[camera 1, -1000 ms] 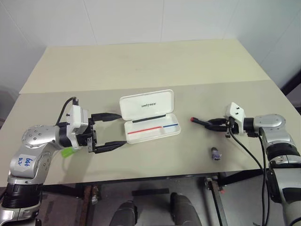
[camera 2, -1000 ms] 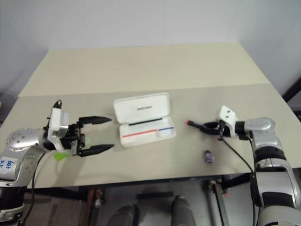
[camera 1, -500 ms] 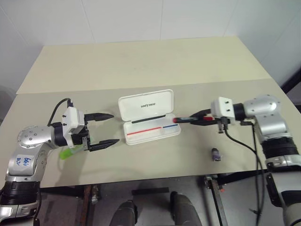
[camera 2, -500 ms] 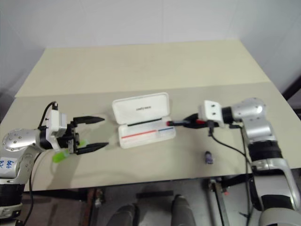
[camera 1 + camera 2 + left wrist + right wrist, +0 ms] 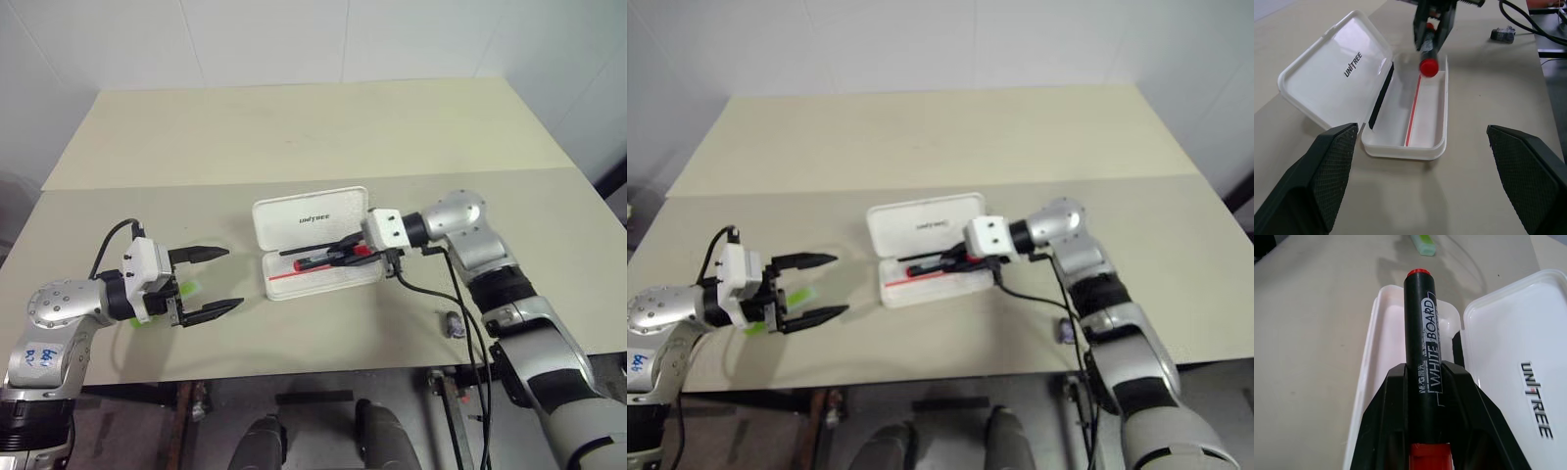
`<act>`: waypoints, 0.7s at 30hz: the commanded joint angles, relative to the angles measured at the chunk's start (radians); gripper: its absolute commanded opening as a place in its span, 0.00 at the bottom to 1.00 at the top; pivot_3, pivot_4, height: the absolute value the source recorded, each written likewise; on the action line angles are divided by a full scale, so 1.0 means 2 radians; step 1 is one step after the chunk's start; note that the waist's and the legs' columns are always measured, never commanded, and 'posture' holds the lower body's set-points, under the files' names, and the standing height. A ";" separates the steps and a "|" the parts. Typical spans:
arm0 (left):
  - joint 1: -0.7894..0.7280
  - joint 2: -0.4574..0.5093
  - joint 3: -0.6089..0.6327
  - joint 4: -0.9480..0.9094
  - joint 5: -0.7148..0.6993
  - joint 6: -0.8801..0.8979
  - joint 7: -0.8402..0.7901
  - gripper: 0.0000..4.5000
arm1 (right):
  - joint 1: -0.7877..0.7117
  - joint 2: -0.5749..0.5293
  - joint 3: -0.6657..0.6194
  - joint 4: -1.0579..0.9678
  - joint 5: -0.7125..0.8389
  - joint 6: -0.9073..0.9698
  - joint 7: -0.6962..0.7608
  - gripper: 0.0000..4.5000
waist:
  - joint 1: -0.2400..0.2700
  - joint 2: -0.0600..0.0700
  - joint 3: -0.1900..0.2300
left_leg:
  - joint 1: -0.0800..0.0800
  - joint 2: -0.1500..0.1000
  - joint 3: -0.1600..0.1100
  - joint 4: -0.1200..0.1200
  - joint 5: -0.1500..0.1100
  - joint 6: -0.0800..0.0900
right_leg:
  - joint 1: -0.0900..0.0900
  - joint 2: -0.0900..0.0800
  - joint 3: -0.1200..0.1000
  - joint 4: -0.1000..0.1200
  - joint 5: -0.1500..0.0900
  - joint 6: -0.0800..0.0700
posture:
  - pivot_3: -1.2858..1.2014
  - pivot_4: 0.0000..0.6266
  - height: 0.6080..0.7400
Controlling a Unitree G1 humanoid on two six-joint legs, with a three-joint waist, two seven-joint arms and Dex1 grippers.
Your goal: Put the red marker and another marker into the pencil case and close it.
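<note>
The white pencil case (image 5: pixel 323 282) lies open on the table, its lid (image 5: pixel 309 220) folded back. My right gripper (image 5: pixel 336 257) is shut on the red marker (image 5: pixel 318 260) and holds it low over the tray, lengthwise, red end (image 5: pixel 1429 67) toward the tray's left part. From the right wrist, the black body (image 5: pixel 1420 323) sticks out between the fingers (image 5: pixel 1386 421). My left gripper (image 5: pixel 233 277) stands open left of the case with nothing between its fingers. The light-green marker (image 5: pixel 801 295) lies on the table under that gripper, partly hidden by it.
A short purple-grey stub (image 5: pixel 453 323) lies near the table's front edge, right of the case. The beige table (image 5: pixel 323 137) stretches back behind the case. A cable hangs from my right wrist down past the front edge.
My right gripper has carried the red marker leftward from the table right of the case to over the tray. The left gripper has drifted slightly left, still open.
</note>
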 commanded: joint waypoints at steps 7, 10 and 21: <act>0.032 -0.006 0.016 -0.051 -0.006 -0.002 0.031 1.00 | -0.066 0.036 0.011 0.123 -0.053 -0.099 -0.048 0.13 | -0.003 0.000 0.000 | 0.000 0.001 0.001 -0.002 0.001 -0.003 | -0.002 0.001 0.000 0.001 -0.001 -0.002 | 0.52 0.24 1.00; 0.034 -0.008 0.014 -0.054 -0.007 -0.003 0.036 1.00 | -0.070 0.040 0.010 0.138 -0.060 -0.108 -0.053 0.13 | -0.003 0.000 0.000 | -0.001 0.002 0.002 -0.004 0.001 -0.003 | -0.004 0.001 0.000 0.001 -0.001 -0.002 | 0.52 0.24 1.00; 0.029 -0.015 0.003 -0.052 -0.007 -0.003 0.039 1.00 | -0.061 0.057 0.003 0.120 -0.054 -0.103 -0.059 0.93 | -0.010 0.000 0.000 | -0.001 0.005 0.003 -0.004 0.001 -0.004 | -0.005 0.005 0.001 0.001 -0.002 -0.003 | 0.52 0.24 1.00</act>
